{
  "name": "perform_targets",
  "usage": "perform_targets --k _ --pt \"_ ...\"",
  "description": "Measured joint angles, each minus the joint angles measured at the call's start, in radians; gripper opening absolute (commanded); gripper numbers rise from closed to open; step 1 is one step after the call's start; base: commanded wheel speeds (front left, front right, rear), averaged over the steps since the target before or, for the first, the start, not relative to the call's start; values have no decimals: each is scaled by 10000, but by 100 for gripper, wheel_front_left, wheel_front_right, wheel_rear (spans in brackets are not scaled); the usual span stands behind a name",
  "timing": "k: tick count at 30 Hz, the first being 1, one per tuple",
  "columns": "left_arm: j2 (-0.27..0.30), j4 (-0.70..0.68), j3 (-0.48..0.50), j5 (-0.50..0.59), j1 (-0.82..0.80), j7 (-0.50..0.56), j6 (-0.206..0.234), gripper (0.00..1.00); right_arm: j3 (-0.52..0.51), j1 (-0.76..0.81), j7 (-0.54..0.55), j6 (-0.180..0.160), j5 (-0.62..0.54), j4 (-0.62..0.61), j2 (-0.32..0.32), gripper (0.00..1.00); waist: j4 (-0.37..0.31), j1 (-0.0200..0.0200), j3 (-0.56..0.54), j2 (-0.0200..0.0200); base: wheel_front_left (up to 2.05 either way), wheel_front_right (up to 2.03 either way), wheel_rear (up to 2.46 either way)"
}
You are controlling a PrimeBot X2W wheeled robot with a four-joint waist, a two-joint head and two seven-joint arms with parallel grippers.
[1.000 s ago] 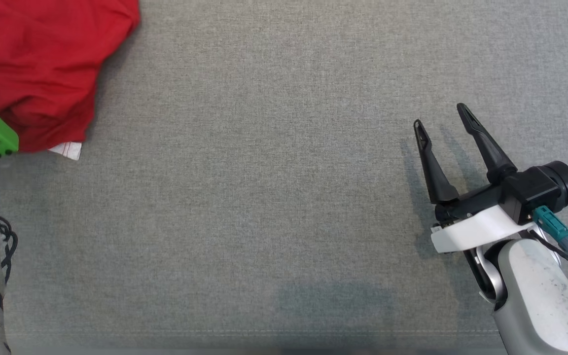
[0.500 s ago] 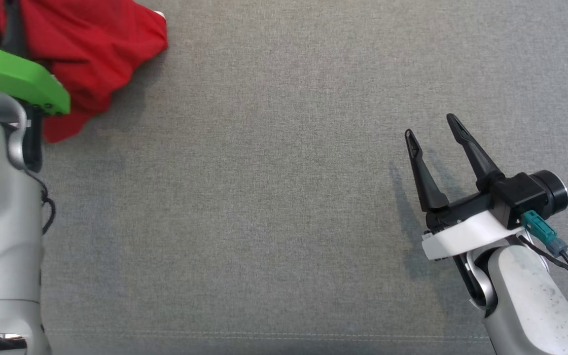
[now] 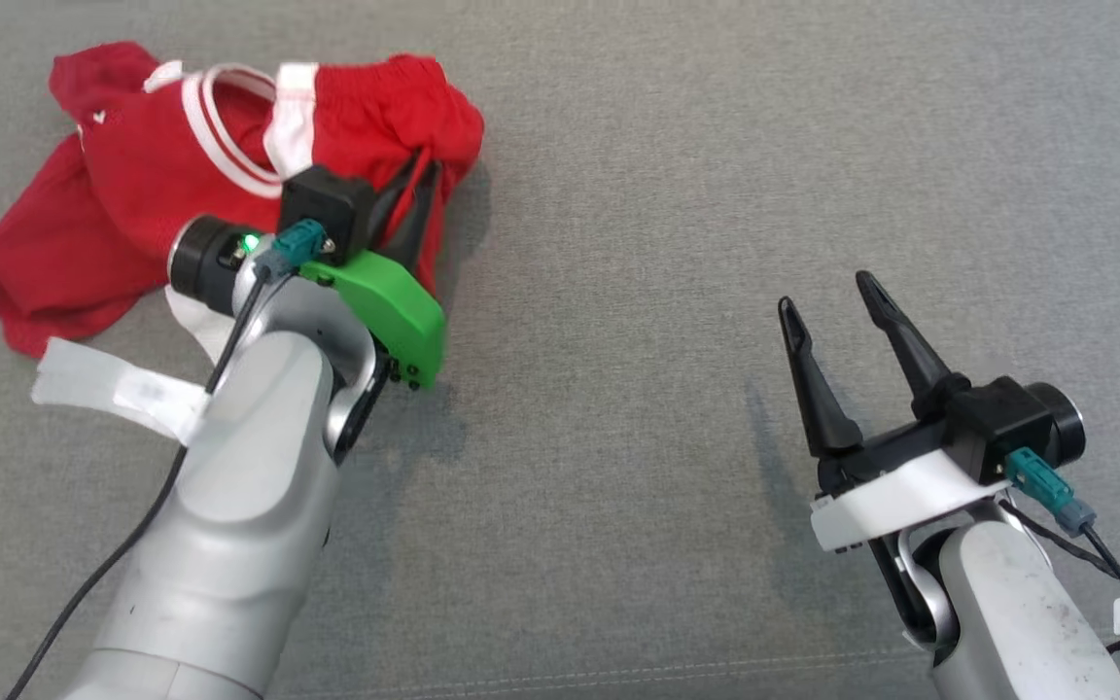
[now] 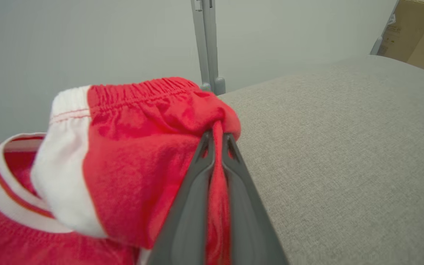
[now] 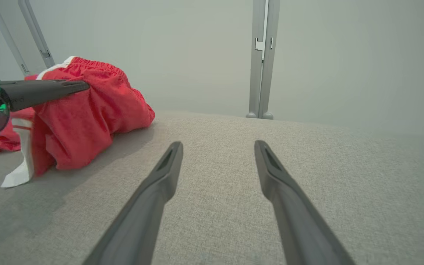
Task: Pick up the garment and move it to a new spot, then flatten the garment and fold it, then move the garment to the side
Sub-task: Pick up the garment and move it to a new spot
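The garment (image 3: 122, 194) is red with white trim and an elastic waistband, and it lies bunched at the upper left of the grey surface. My left gripper (image 3: 424, 173) is shut on a fold at the garment's right edge. In the left wrist view the two fingers of the left gripper (image 4: 216, 139) pinch red cloth of the garment (image 4: 134, 147) between them. My right gripper (image 3: 827, 295) hovers open at the lower right, far from the cloth, with nothing between its fingers. The right wrist view has the right gripper (image 5: 218, 144) open over bare surface, and the garment (image 5: 87, 117) and left gripper (image 5: 83, 85) at its left.
The grey fabric surface (image 3: 618, 292) stretches between the two arms. A white tag trails from the garment at its far left. A metal post (image 5: 261, 59) stands at the far edge. A cardboard box (image 4: 418, 33) sits beyond the surface.
My left arm has carried the garment to the right, toward the middle, and more of the cloth now shows. The head view has also shifted. The right gripper stays open.
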Motion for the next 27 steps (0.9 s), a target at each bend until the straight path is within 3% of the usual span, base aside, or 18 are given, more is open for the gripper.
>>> perform_targets --k 13,21,27 --pt "351 -29 -1453 -205 1001 403 0 0 148 568 0 -82 274 21 54 100 -1422 0 -543 0 0 0 0" --pt "460 -1216 -3455 -1333 1115 596 0 0 470 581 0 -73 364 15 94 100 -2249 0 -700 0 0 0 0" --pt "548 -1768 -4289 -1628 1226 844 0 0 623 599 0 -71 437 17 105 100 -2866 0 -752 0 0 0 0"
